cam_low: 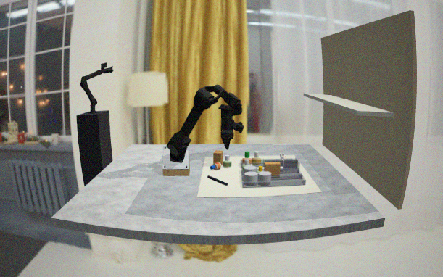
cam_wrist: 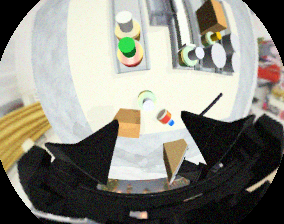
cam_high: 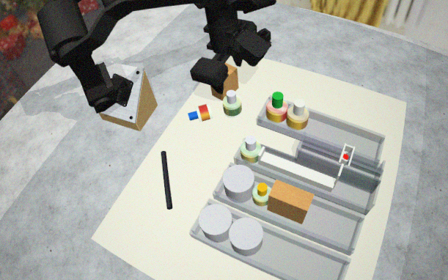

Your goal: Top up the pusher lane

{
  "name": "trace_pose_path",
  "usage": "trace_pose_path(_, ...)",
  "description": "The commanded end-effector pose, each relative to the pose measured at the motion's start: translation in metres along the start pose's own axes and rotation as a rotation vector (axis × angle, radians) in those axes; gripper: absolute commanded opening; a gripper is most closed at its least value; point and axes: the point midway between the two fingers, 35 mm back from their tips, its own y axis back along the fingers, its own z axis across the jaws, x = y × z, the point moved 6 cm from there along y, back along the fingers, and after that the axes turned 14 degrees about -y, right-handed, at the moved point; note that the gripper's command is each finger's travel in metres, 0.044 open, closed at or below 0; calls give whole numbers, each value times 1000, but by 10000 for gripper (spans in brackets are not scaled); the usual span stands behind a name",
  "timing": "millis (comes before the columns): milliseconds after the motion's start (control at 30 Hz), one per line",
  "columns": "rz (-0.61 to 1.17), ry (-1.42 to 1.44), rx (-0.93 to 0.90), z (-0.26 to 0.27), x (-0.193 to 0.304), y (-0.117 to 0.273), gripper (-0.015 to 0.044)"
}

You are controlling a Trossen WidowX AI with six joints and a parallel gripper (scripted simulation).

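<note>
My gripper (cam_high: 234, 77) (cam_low: 227, 148) (cam_wrist: 150, 118) is open and empty, pointing down above the loose jars. A loose white-capped jar (cam_high: 232, 106) (cam_low: 227, 163) (cam_wrist: 146, 97), pale green with a darker green lower band, stands upright near the brown block. Another loose jar (cam_high: 204, 112) (cam_low: 217, 166) (cam_wrist: 164, 116), red-orange with a blue cap, lies on its side. The sprung lane (cam_high: 356, 196) holds one upright white-capped jar (cam_high: 251, 152) (cam_wrist: 188, 56), pale green with an olive-yellow lower band, at its front end. The white pusher plate (cam_high: 261, 152) is right behind it.
A brown block (cam_high: 234, 80) (cam_low: 217, 156) (cam_wrist: 129, 123) stands beside the loose jar. A black rod (cam_high: 166, 179) (cam_low: 217, 180) lies on the mat. A neighbouring lane holds green-capped (cam_high: 277, 111) and white-capped (cam_high: 298, 118) jars. Other lanes hold grey cylinders (cam_high: 238, 183), a yellow-capped jar (cam_high: 261, 195) and an orange-brown block (cam_high: 290, 201).
</note>
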Motion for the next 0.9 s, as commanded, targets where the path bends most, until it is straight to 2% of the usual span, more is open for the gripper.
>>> trace_pose_path(0, 2, -8, 14, -2, 0, -19, 440)
trace_pose_path(867, 1, -9, 16, -2, -2, -67, 440)
